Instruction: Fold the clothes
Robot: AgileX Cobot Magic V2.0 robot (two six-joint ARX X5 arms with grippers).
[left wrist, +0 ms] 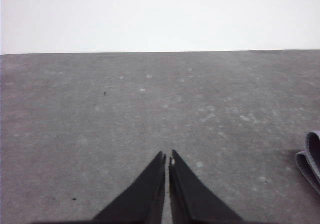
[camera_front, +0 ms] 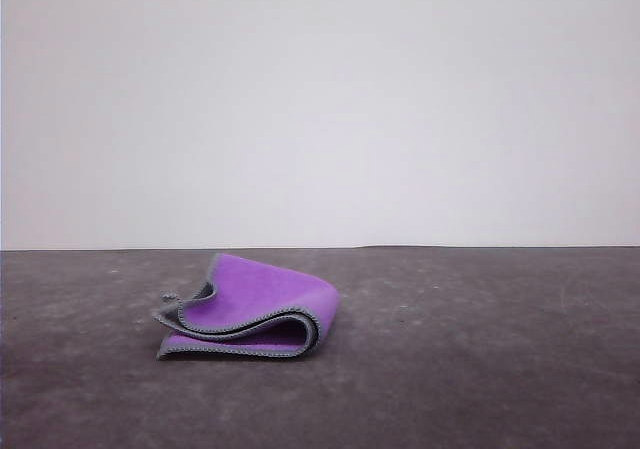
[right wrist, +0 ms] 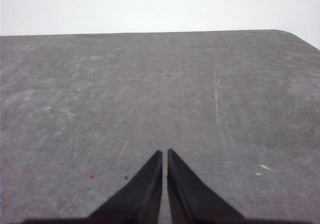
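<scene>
A small cloth [camera_front: 255, 309] is seen lying on a dark grey table [camera_front: 480, 369] in the front view, at about 7 o'clock from the centre of the picture, loosely doubled over with its bright purple face showing and a grey stitched hem running along the edges. The fold bulges at the 3 o'clock side, while the open edges and a curled corner point toward 9 o'clock. In the left wrist view, a sliver of the cloth is glimpsed at the 4 o'clock edge of the picture, and the left gripper [left wrist: 167, 159] is shown with its dark fingers drawn together to a thin slit, nothing held between them. The right gripper [right wrist: 164, 154] is likewise nearly closed and empty, above bare table. The cloth is judged to be light, soft and limp, likely to sag and slide when lifted. A hold is best taken at the hemmed corners on the open side, where the layers are lifted slightly apart.
</scene>
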